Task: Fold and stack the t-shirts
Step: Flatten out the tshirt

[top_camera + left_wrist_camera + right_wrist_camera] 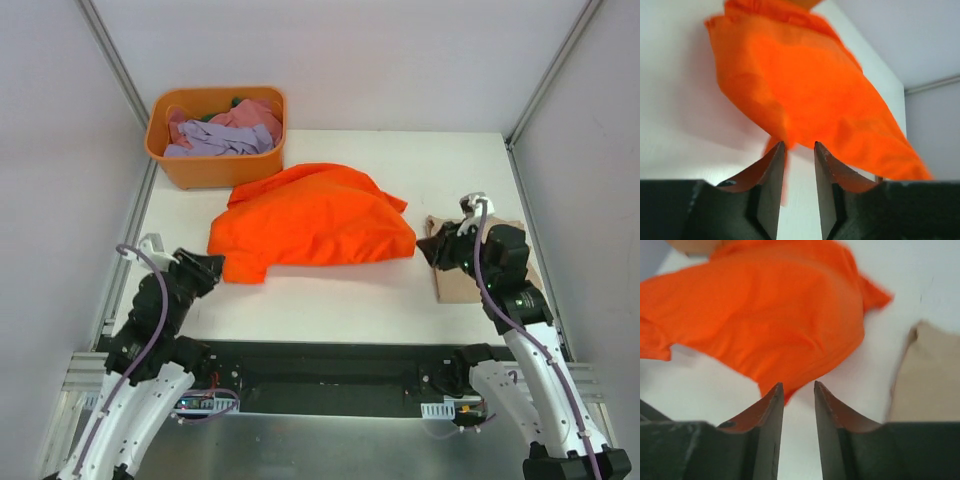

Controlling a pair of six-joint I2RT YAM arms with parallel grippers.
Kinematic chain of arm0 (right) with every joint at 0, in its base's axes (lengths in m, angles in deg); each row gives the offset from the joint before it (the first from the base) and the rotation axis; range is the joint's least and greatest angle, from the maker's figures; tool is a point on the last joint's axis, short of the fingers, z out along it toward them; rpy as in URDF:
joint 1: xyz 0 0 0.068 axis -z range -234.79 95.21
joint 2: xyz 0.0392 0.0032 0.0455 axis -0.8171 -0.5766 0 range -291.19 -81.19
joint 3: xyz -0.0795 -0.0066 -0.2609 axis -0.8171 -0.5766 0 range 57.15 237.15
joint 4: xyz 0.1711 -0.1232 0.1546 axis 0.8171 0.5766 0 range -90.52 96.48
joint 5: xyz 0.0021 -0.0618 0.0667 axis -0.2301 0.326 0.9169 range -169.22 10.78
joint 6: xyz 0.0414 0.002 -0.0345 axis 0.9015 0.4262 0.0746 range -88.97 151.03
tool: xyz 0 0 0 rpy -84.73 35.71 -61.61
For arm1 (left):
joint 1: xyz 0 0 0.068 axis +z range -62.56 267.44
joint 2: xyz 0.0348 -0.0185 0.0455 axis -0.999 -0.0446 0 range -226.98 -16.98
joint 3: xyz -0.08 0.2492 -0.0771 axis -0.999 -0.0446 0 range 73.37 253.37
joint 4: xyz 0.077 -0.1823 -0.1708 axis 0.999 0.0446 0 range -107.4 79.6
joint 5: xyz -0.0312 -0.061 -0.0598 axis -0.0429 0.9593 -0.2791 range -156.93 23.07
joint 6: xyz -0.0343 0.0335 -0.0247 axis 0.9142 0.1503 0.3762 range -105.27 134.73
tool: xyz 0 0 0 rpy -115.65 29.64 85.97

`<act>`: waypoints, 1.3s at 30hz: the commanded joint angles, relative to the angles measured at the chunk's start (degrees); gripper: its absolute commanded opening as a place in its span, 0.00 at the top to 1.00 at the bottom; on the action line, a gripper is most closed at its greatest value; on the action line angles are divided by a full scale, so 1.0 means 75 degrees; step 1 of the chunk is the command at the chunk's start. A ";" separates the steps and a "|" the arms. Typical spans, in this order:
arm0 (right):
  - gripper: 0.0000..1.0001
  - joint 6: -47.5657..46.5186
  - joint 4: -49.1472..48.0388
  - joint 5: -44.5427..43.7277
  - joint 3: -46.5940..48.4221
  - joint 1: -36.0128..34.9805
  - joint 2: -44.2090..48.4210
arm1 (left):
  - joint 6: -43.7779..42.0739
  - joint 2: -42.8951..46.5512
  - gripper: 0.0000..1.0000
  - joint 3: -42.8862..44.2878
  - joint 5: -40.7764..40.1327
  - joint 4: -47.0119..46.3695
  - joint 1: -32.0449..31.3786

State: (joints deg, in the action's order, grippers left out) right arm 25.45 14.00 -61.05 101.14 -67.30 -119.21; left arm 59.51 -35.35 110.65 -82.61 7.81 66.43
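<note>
Near left of the bench (330,295): left pincer (207,267), raised well above the white surface, tips aimed at the lower left corner of the orange t-shirt (315,220). Released, going by the wrist view: jaws slightly parted, nothing clamped between them, a thin sliver of orange in the gap along one inner face (cloth or reflection, cannot tell). Just past the tips, the shirt's corner, soft with blur.

Back left corner: orange plastic tub (205,172), holding a crumpled lilac t-shirt (215,140) and a pink t-shirt (255,118), heaped together above the rim.

Middle of the bench: the orange t-shirt, spread broad and rumpled, its front part still in the air, one sleeve poking toward the right, back edge just beside the tub's front wall.

Right side: right pincer (432,246), raised over the left edge of the tan t-shirt (455,287), facing the orange one. Likewise released: jaws a little apart, bare bench visible through the gap, the orange shirt's nearest corner just beyond the tips and not between them.

Far right: the tan t-shirt, flat on the bench near its right edge, partly covered by the right arm, parted from the orange shirt by a narrow strip of bare white.
</note>
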 commanded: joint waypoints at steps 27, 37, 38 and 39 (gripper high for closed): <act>0.04 0.2268 0.1568 -0.2375 -0.0369 -0.0909 -0.2734 | 0.1214 -0.3551 0.12 -0.1218 0.1479 0.1563 0.1125; 0.04 0.2362 0.1368 -0.2693 -0.0322 -0.0980 -0.3532 | 0.1097 -0.4487 0.54 -0.1947 0.2021 0.0307 0.1700; 0.04 0.2373 0.1368 -0.2681 -0.0322 -0.0968 -0.3567 | 0.1097 -0.4569 0.55 -0.1947 0.1986 0.0214 0.1724; 0.04 0.2362 0.1368 -0.2681 -0.0334 -0.0980 -0.3591 | 0.1062 -0.4640 0.57 -0.1947 0.1951 0.0178 0.1736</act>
State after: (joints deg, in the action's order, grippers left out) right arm 42.30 25.37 -80.00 96.40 -74.19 -145.44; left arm 68.58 -68.22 96.79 -68.63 13.30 78.56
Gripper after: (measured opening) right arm 0.960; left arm 0.463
